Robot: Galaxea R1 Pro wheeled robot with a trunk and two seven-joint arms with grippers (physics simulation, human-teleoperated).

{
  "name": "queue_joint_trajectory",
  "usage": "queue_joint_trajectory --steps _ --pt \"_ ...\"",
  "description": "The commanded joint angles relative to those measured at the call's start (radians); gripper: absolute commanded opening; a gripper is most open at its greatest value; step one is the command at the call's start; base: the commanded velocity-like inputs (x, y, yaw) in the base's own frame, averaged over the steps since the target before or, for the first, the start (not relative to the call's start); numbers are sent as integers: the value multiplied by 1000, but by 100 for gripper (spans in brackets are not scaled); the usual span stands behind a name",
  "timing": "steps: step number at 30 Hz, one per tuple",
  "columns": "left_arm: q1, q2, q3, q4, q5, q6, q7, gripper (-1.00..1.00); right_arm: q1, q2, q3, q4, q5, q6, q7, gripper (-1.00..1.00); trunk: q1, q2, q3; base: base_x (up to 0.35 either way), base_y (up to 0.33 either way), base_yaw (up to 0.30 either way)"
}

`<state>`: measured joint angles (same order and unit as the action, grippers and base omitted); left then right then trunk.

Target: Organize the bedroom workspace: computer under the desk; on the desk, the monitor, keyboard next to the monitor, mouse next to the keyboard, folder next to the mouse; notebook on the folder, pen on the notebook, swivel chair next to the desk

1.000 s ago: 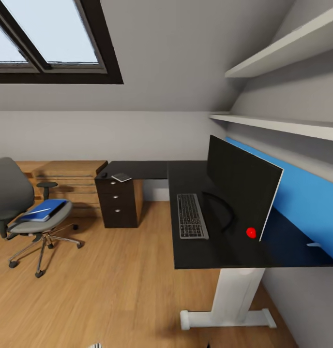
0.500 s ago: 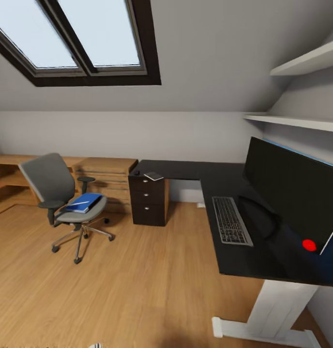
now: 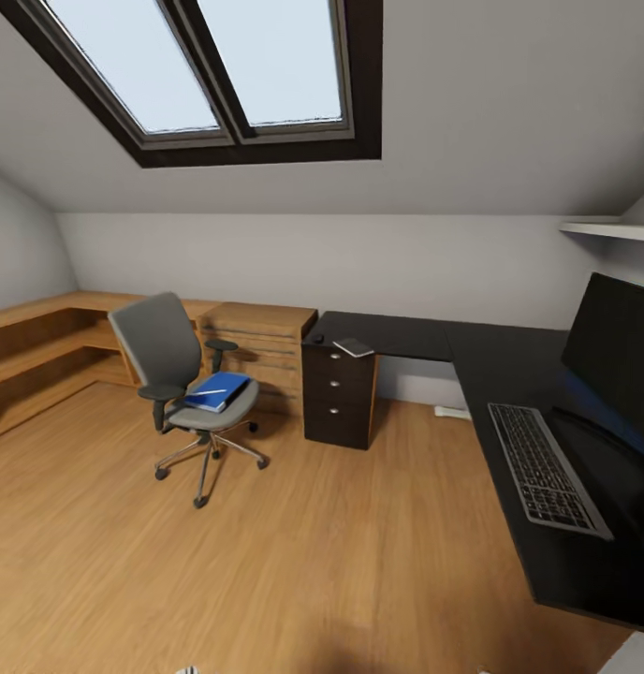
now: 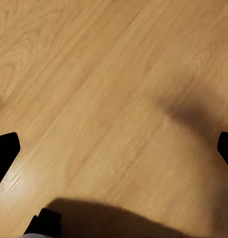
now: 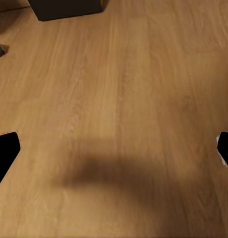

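both grippers' jaws spread wide over wood floor (image 4: pixel 114 99); bright-blue folder (image 3: pixel 216 390) lies on grey swivel chair (image 3: pixel 168 360), apart from glossy black desk (image 3: pixel 509 374).

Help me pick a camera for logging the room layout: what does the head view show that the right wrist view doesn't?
Head view alone: the swivel chair with the folder on its seat, the desk carrying the keyboard, the monitor and the notebook, plus a skylight. Right wrist view alone: the right gripper, jaws spread wide over bare boards. Both share the wood floor.
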<state>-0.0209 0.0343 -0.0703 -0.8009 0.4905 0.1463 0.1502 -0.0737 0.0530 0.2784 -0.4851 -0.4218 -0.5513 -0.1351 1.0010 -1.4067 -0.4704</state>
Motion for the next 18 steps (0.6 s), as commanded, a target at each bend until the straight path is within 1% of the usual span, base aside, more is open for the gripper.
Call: queue_joint_trajectory --steps 1,6,9,18 --pt "-1 1 -7 5 10 2 9 100 -17 1 8 26 -6 -3 -9 100 1 -1 -2 322 49 263" --pt "-1 1 -14 35 10 2 11 100 -87 2 8 132 -8 -4 -9 100 1 -1 -6 327 20 258" --pt "-1 1 -16 41 10 2 11 100 -109 2 7 166 -9 -4 -9 100 1 -1 -9 329 5 249" --pt "-1 0 -17 44 10 2 11 100 -120 -2 7 183 -8 -4 -10 100 1 -1 -17 330 1 243"
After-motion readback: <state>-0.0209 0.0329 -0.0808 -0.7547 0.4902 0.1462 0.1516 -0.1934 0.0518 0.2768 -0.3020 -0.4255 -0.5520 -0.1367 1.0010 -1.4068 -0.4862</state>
